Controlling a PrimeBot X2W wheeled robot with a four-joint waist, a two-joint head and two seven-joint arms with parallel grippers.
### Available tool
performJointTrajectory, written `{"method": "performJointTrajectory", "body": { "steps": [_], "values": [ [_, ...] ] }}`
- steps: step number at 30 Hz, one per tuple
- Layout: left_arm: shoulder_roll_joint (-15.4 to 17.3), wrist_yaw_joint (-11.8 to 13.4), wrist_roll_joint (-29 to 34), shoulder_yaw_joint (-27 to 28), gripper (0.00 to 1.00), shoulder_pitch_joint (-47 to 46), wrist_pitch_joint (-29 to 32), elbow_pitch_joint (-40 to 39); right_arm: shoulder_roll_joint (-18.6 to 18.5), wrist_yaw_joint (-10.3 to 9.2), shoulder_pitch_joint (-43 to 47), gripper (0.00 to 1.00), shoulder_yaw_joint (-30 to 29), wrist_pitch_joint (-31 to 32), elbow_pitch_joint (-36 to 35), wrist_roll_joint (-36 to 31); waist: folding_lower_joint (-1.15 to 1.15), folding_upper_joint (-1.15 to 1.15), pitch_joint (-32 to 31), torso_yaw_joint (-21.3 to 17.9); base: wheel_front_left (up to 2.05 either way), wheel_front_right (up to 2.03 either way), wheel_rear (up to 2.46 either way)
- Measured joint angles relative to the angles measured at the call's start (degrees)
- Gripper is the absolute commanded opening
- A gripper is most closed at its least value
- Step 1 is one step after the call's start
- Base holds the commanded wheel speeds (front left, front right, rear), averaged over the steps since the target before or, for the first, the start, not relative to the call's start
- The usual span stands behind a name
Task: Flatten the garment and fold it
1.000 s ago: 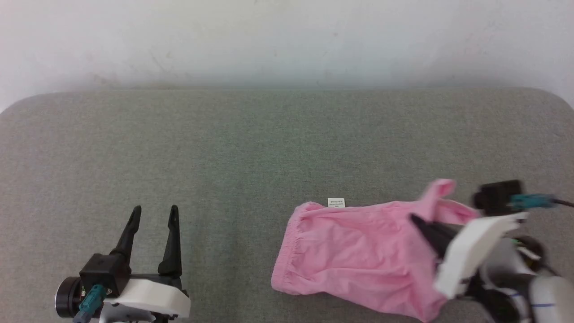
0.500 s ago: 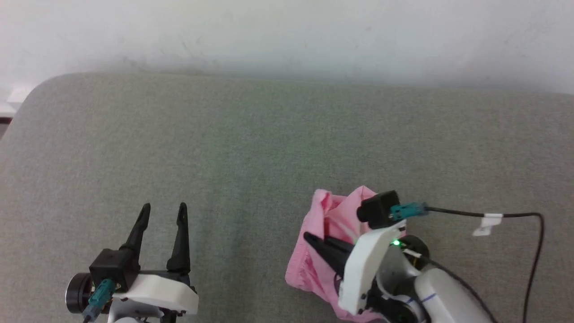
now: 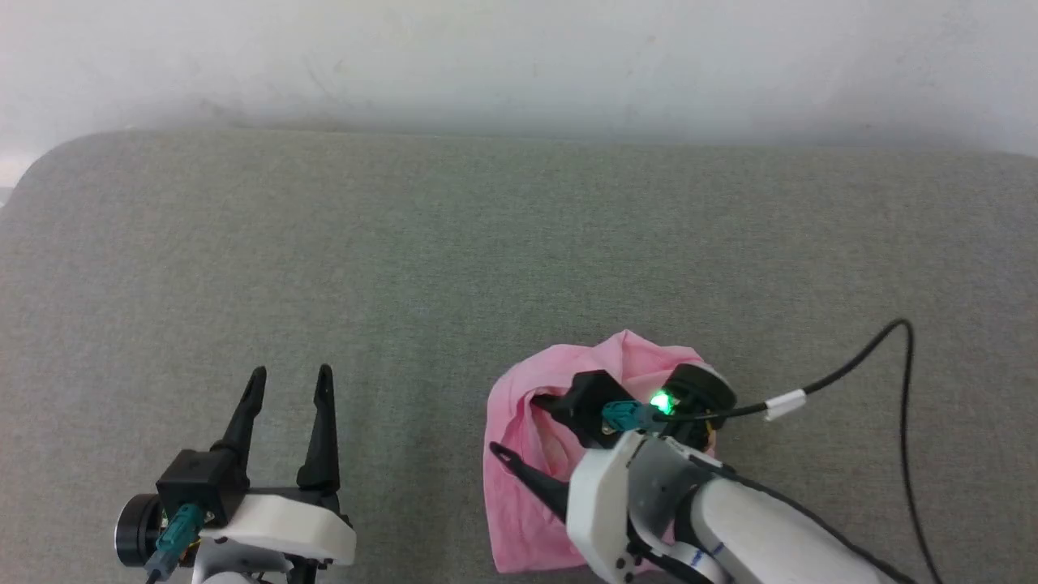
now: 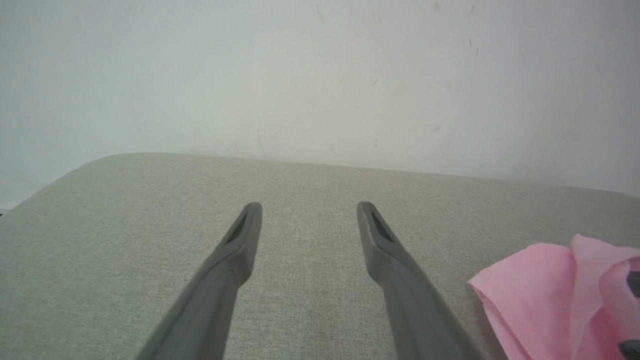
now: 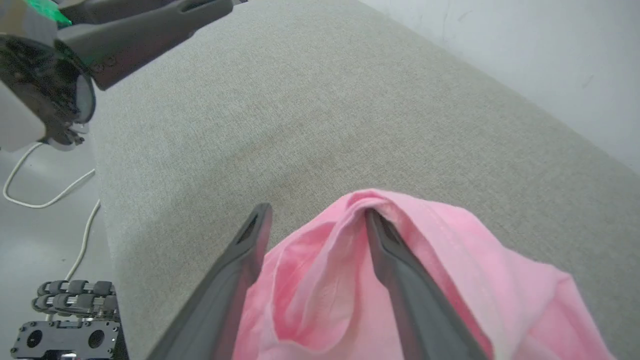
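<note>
While the garment point(image 3: 632, 361) lies folded over on itself in a compact bundle near the front edge of the grey table point(image 3: 519, 243), right of its middle, the right gripper point(image 5: 317, 212) stands over it with fingers spread wide, a pink fold draped across one finger point(image 5: 400, 270) and nothing pinched. The left gripper point(image 3: 291, 371), equally wide and empty, waits near the table's front left, well apart from the cloth. Folding looks well along. The sound approach is probably to draw the finger slowly out from under the cloth, so that the fold stays in place.
</note>
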Motion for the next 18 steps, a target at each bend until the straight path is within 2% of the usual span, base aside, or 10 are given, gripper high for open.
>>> {"method": "performJointTrajectory", "body": {
  "steps": [4, 8, 11, 18],
  "values": [
    [0.0, 0.1, 0.0, 0.2, 1.0, 0.0, 0.0, 0.0, -4.5, 0.0, -0.2, 1.0, 0.5, 0.3, -5.5, -1.9, 0.0, 0.0, -0.5, -1.4, 0.0, 0.0, 0.0],
    [0.0, 0.6, 0.0, 0.5, 1.0, 0.0, 0.0, -0.3, -6.1, 0.01, 3.2, 1.0, -6.3, -2.6, -11.8, -3.2, 0.0, 0.0, -0.9, -2.7, 0.0, 0.0, 0.0],
    [0.0, 1.0, 0.0, 0.9, 1.0, 0.0, 0.0, -0.9, -5.2, 0.0, 8.4, 1.0, -14.4, -6.3, -16.0, -4.6, -0.01, 0.0, -1.1, -3.6, 0.0, 0.0, 0.0],
    [-0.4, 1.1, 0.0, 1.9, 1.0, 0.1, 0.0, -2.1, -0.4, 0.0, 20.2, 1.0, -35.5, -15.0, -22.0, -8.7, -0.01, 0.0, -1.4, -4.9, 0.0, 0.0, 0.0]
  ]
}}
